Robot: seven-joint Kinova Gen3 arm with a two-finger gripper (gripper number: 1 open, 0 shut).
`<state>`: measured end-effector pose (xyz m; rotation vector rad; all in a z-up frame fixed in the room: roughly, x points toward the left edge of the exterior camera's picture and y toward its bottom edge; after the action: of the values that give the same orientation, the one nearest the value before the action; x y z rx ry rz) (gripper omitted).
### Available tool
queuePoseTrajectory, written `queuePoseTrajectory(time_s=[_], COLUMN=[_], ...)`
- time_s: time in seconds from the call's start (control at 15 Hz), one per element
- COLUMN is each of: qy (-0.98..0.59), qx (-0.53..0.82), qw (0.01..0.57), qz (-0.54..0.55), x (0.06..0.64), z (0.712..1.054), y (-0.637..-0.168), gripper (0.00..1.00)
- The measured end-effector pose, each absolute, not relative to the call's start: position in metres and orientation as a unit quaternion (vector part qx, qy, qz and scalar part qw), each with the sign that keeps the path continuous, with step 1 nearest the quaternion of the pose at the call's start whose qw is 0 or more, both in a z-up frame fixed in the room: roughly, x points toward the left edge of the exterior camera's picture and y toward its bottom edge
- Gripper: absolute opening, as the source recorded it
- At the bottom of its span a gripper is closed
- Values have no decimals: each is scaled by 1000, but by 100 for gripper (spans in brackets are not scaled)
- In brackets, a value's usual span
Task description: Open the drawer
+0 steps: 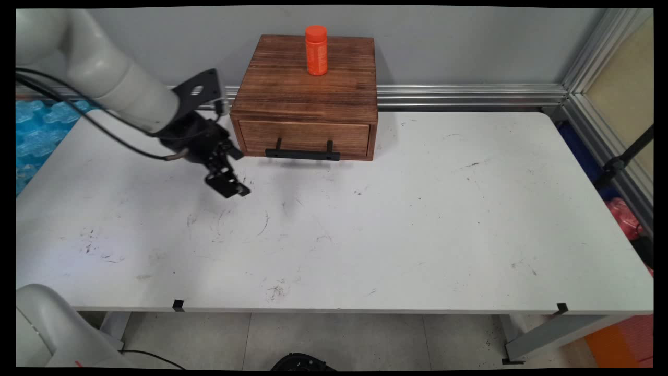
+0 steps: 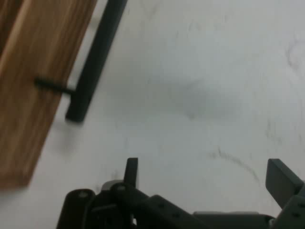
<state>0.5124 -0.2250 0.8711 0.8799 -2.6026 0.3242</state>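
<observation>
We see the pincer (image 1: pixel 228 183) spread wide and empty, low over the table (image 1: pixel 396 219). Just to its right sits the wooden drawer box (image 1: pixel 305 94), handle (image 1: pixel 302 153) facing us, orange bottle (image 1: pixel 316 50) upright on top.

I have the arm reaching in from the upper left of the frame, end effector (image 1: pixel 228 183) angled downward, fingers (image 2: pixel 281 180) spread wide, holding nothing.

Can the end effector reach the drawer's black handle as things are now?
Probably yes. The end effector is open, hovering over bare table beside the handle, with nothing between them. The orange bottle stands on top of the drawer box.
</observation>
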Motion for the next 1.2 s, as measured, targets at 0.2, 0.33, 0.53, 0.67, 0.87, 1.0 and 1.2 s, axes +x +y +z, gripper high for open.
queuePoseTrajectory(time_s=[0.2,0.33,0.53,0.67,0.87,1.0,1.2], qy=[-934,-940,-947,-948,-950,-950,-951], qx=[280,258,234,226,218,216,211], qw=[191,189,183,181,179,179,176], qz=[115,117,124,128,135,137,139], x=[496,489,481,476,467,462,458], z=[863,857,849,846,844,842,839], y=[-250,-264,-282,-292,-308,-316,-323], gripper=[100,100,100,100,100,100,100])
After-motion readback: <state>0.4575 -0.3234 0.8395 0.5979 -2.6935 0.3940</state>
